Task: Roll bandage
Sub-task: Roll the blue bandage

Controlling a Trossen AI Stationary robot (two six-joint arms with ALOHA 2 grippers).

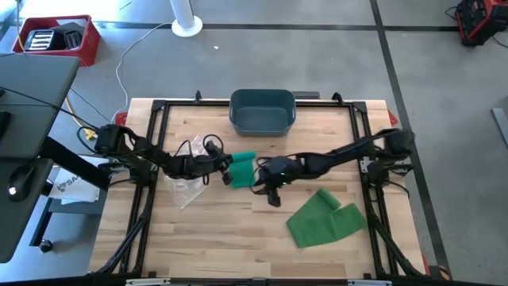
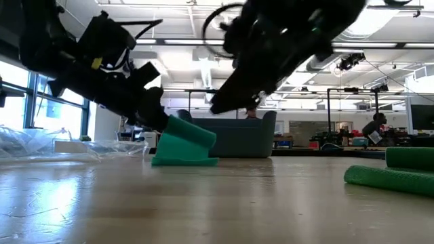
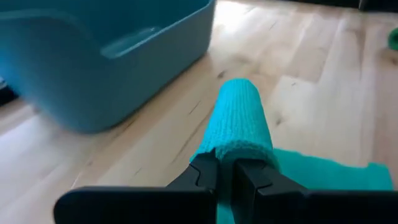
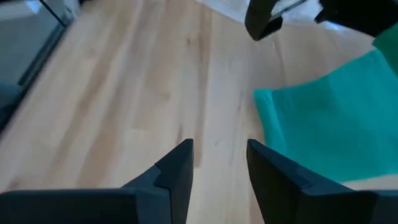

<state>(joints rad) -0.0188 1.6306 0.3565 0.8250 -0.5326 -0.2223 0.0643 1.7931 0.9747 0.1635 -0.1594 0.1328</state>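
Note:
A teal bandage (image 1: 242, 168) lies mid-table, partly wound into a roll (image 3: 239, 118). Its loose flat tail (image 4: 323, 130) is spread on the wood. My left gripper (image 1: 225, 168) reaches in from the left and is shut on the roll. In the low view the roll (image 2: 190, 132) slants above its tail (image 2: 183, 161). My right gripper (image 4: 217, 168) hovers open over bare wood just near-side of the tail, with nothing between its fingers. A second, green bandage (image 1: 325, 218) lies crumpled on the table at the near right. My left gripper pinches the roll's left end (image 3: 239, 152) between its two shut fingers (image 3: 205, 174). The fingers come in slanting down from the table's left, pointing along the roll's length. The roll sits tilted, and its loose tail (image 3: 323, 174) rests flat on the table.
A blue-grey bin (image 1: 263, 111) stands at the table's far middle, close behind the roll (image 3: 93, 56). A clear plastic bag (image 1: 186, 189) lies under the left arm. Bare wood stretches along the near edge.

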